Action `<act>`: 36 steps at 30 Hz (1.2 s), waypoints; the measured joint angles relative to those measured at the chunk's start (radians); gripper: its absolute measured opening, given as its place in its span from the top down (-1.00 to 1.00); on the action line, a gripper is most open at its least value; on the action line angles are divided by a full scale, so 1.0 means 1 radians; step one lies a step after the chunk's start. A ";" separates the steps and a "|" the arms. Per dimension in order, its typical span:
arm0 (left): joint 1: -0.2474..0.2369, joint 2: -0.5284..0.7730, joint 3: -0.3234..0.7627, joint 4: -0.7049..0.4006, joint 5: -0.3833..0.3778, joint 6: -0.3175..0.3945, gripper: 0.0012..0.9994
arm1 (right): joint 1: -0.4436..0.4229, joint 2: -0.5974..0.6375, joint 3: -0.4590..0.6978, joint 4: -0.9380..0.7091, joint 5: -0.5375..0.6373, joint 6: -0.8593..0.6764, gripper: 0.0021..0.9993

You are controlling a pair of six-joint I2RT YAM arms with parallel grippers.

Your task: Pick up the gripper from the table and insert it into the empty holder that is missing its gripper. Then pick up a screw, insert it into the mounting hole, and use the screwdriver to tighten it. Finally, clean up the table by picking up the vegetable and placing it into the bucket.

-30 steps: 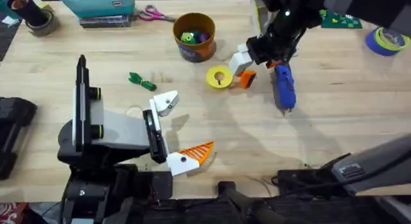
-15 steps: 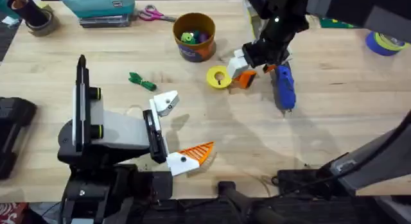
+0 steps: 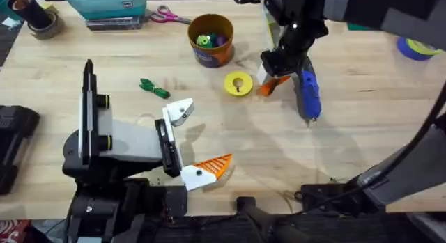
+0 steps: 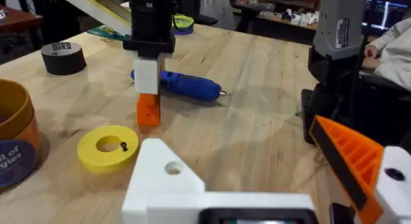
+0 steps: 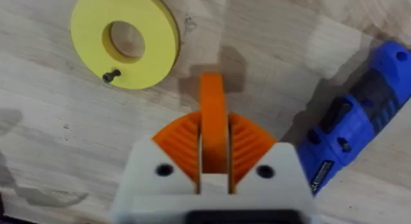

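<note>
Beside the screwdriver (image 3: 307, 94), right hand (image 5: 214, 161) clamping gripper (image 5: 213, 124)

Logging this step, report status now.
Right pincer shut on the orange gripper, low over the table. Left pincer open, idle, one holder bare. Yellow disc and blue screwdriver flank the grasp; nothing blocking.

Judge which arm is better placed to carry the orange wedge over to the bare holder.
Right. Its claw is shut on the orange wedge beside the yellow disc. The left claw itself carries the bare holder and is open.
</note>
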 joint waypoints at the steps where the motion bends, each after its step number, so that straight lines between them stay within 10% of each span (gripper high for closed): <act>1: 0.000 0.000 0.000 0.000 0.000 0.000 -0.97 | 0.000 0.000 0.000 0.004 0.000 0.001 0.75; 19: 0.000 0.000 0.000 0.000 0.000 0.000 -0.97 | 0.000 -0.029 -0.004 0.015 0.000 0.005 0.99; 36: 0.000 0.000 0.000 0.000 0.000 0.000 -0.97 | -0.003 -0.416 -0.004 -0.006 -0.061 0.047 0.99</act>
